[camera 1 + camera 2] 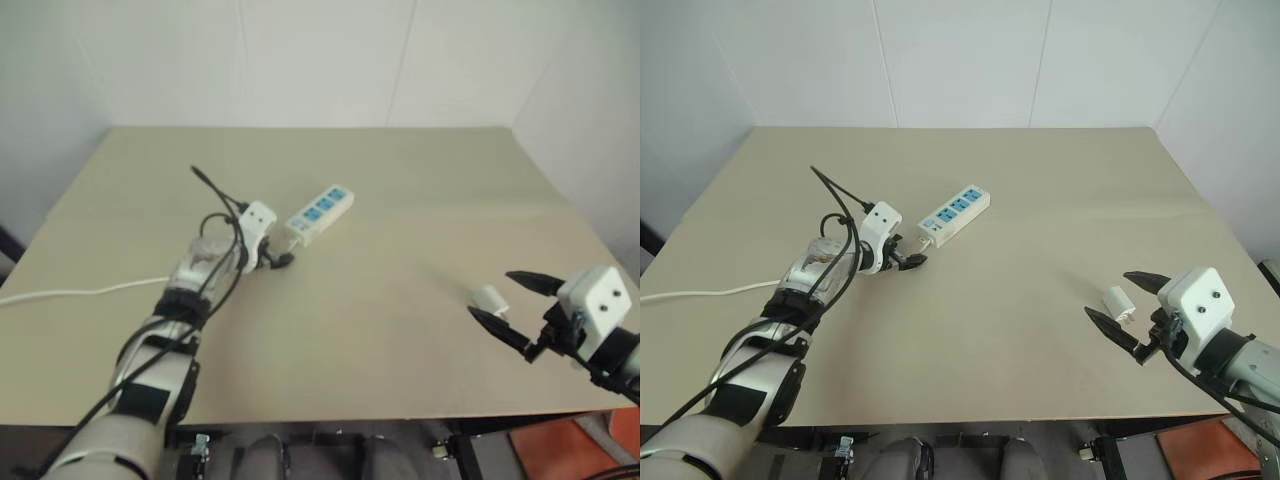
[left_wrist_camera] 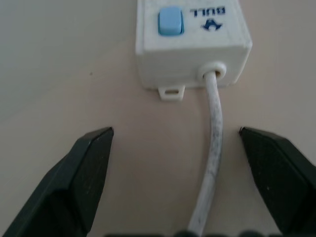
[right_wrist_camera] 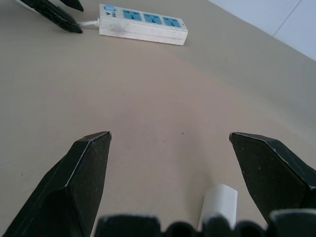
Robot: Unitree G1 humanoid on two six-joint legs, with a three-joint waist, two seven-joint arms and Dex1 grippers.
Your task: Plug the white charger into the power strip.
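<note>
- Head views: the power strip (image 1: 954, 213) lies at a slant on the tan table (image 1: 1040, 180), left of the middle, with its cord (image 1: 70, 293) trailing off to the left edge.
- The left gripper (image 1: 908, 255) sits at the strip's near, switch end, fingers spread, holding nothing.
- The white charger (image 1: 1120, 302) lies on the table near the right front, well apart from the strip. The right gripper (image 1: 1130, 305) has its fingers spread well above the table, not pinching.
- Left wrist view: the black fingers (image 2: 81, 173) stand wide on both sides of the cord, just short of the strip's end with its blue switch (image 2: 170, 21).
- Right wrist view: the charger lies below the spread fingers (image 3: 79, 177); the strip lies far off.
</note>
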